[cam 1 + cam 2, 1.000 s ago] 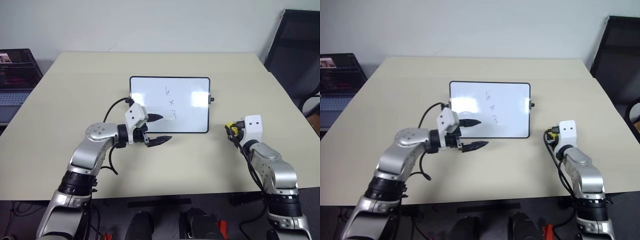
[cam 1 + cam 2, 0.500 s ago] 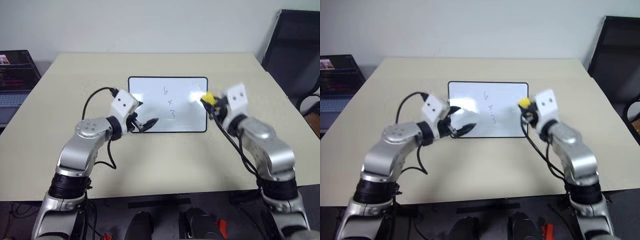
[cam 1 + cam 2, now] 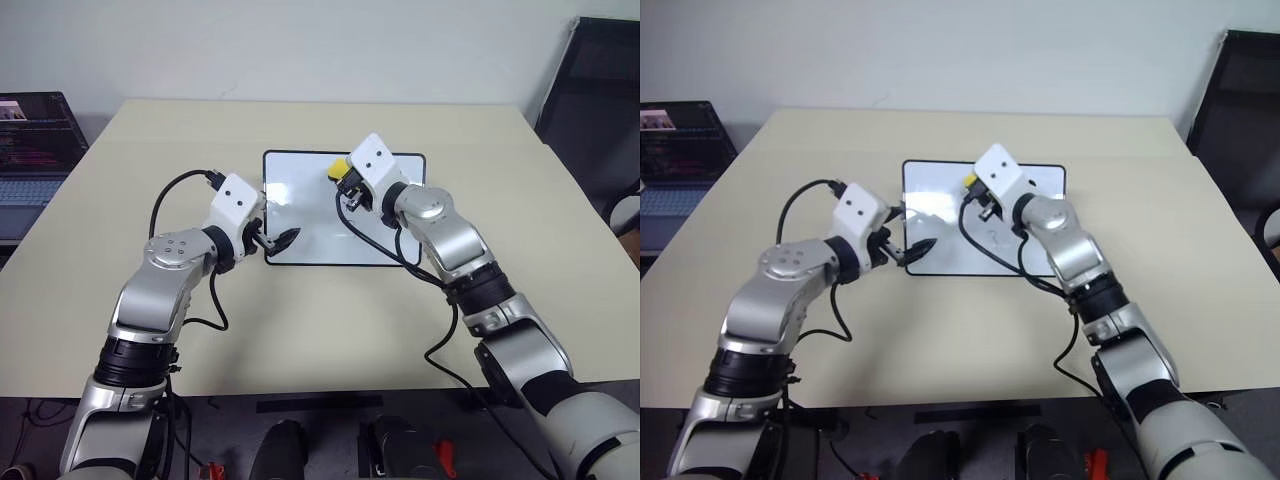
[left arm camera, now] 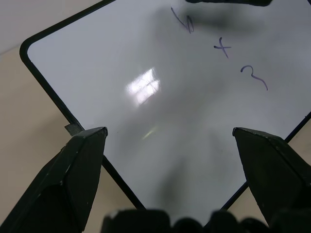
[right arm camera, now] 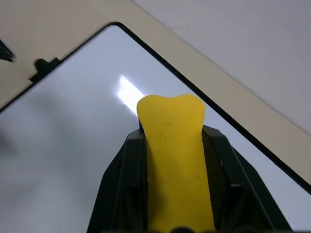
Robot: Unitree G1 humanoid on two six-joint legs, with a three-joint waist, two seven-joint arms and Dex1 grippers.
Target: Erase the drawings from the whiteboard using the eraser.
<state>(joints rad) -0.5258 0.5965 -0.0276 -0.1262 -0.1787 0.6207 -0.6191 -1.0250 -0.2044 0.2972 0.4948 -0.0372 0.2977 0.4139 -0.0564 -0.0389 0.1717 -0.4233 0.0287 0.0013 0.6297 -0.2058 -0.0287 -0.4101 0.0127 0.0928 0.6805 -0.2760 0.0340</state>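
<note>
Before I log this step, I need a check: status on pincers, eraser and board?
Left pincer open at board edge. Right pincer shut on eraser, over board. Marks unwiped. Nothing in the way.

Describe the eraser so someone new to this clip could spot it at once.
On the beige table lies a black-framed whiteboard. Over its far edge, the right gripper is shut on the eraser. It is a small yellow block, the sole bright-coloured thing there.
</note>
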